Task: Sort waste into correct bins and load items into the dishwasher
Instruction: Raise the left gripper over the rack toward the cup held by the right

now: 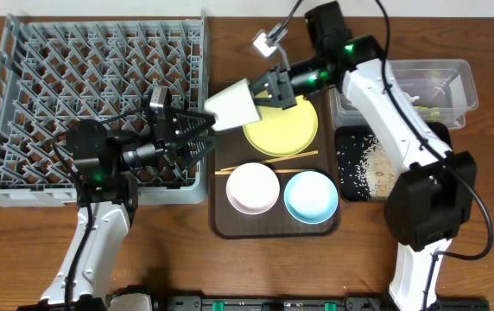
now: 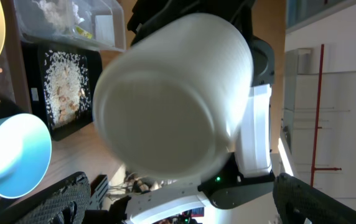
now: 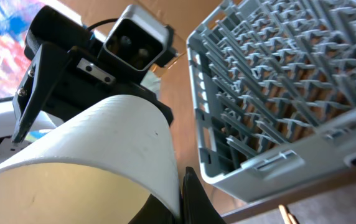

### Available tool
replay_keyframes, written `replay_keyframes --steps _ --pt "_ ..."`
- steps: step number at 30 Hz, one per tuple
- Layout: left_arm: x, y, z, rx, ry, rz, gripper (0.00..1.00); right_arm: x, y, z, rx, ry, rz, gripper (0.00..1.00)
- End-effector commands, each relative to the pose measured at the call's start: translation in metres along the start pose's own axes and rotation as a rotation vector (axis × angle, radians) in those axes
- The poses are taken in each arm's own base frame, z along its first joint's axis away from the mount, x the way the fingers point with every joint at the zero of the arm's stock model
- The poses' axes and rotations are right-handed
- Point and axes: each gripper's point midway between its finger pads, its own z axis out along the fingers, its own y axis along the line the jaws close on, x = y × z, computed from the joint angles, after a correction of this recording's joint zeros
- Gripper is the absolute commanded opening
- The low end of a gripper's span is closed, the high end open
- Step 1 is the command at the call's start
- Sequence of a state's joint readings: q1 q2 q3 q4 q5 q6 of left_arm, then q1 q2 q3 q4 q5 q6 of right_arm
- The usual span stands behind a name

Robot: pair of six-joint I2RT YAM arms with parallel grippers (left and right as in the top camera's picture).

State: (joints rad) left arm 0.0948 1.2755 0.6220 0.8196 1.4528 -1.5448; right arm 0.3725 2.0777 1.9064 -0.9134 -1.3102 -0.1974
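A small white cup (image 1: 234,104) hangs on its side above the table between the dishwasher rack (image 1: 91,78) and the yellow-green plate (image 1: 283,130). My right gripper (image 1: 269,89) is shut on its rim, one black finger (image 3: 196,199) pressed to the wall of the cup (image 3: 91,155). My left gripper (image 1: 197,131) stands open just left of the cup's base. In the left wrist view the cup's bottom (image 2: 165,112) fills the frame above the spread fingers (image 2: 60,199), with no contact visible. Chopsticks (image 1: 269,162) lie on the brown tray.
The brown tray (image 1: 230,226) also carries a white bowl (image 1: 252,187) and a light-blue bowl (image 1: 310,196). A clear tub (image 1: 402,86) with tissue stands at the right; the black tray (image 1: 364,164) below it holds scattered rice. The rack's grey corner (image 3: 259,162) is close to the cup.
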Motion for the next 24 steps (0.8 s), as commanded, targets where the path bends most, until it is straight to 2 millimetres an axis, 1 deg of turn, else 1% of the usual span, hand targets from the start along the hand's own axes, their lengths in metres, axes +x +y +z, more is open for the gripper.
replay_keyframes --steps 1,5,10,14,20,24 --pt "-0.003 -0.005 0.0 0.004 -0.001 0.031 0.94 -0.001 0.014 0.014 -0.061 0.013 -0.048 0.01" --pt "-0.003 -0.005 0.0 0.004 -0.001 0.031 0.94 0.002 0.011 0.024 -0.028 0.034 -0.035 0.01" --pt "-0.002 -0.005 0.0 0.004 0.002 0.031 0.94 0.003 0.015 0.03 -0.041 0.044 -0.032 0.01" --pt "-0.002 -0.005 0.0 0.004 0.002 0.031 0.94 0.005 0.018 0.032 -0.055 0.049 -0.027 0.01" --pt "-0.004 -0.005 0.0 0.004 -0.01 0.031 0.93 0.012 0.019 0.033 -0.057 0.064 -0.002 0.01" --pt "-0.007 -0.006 0.0 0.005 -0.023 0.031 0.88 0.016 0.016 0.034 -0.058 0.067 0.009 0.01"
